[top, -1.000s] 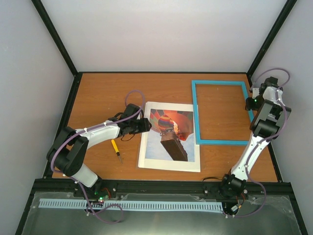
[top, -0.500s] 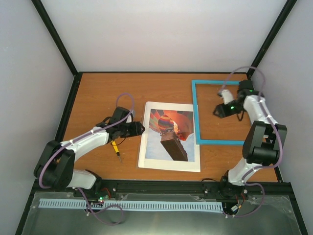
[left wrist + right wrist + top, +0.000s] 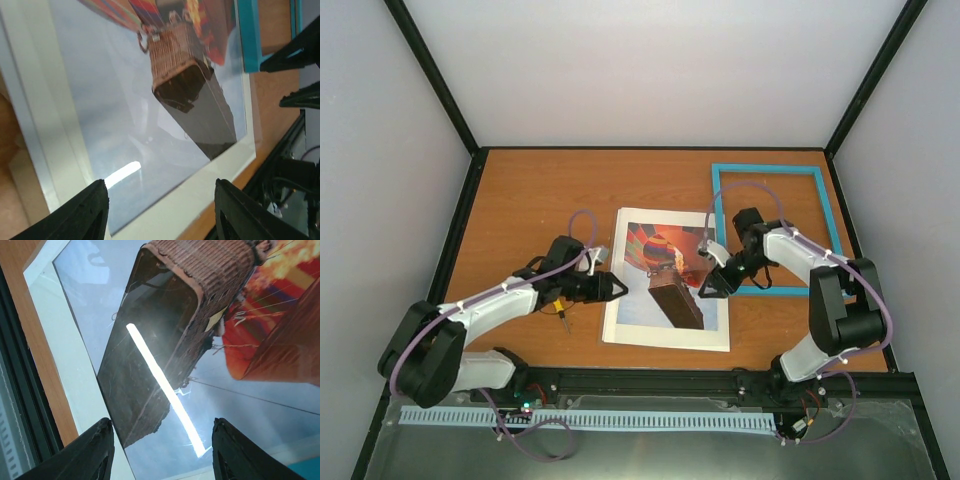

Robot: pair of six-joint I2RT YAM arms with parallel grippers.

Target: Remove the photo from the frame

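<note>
The photo (image 3: 665, 280), a hot-air balloon print inside a white mat border (image 3: 620, 330), lies flat mid-table with a glossy, glaring surface. The empty turquoise frame (image 3: 770, 168) lies flat to its right, its left bar against the print's right edge. My left gripper (image 3: 617, 288) hovers open at the print's left edge, and in its wrist view its tips (image 3: 162, 210) straddle the mat (image 3: 50, 125) and photo (image 3: 165, 100). My right gripper (image 3: 705, 285) is open over the print's right side. Its wrist view shows the basket on the photo (image 3: 200, 340) between the open jaws (image 3: 162, 440).
A small yellow-handled screwdriver (image 3: 560, 300) lies on the wooden table (image 3: 520, 200) under my left forearm. Black rails edge the table on all sides, and the frame bar (image 3: 248, 35) sits close to the right gripper's fingers (image 3: 295, 50).
My right arm swung left from the frame's right side, across the frame, to the photo's right edge. My left gripper slid nearer along the photo's left edge. Photo and frame stayed put.
</note>
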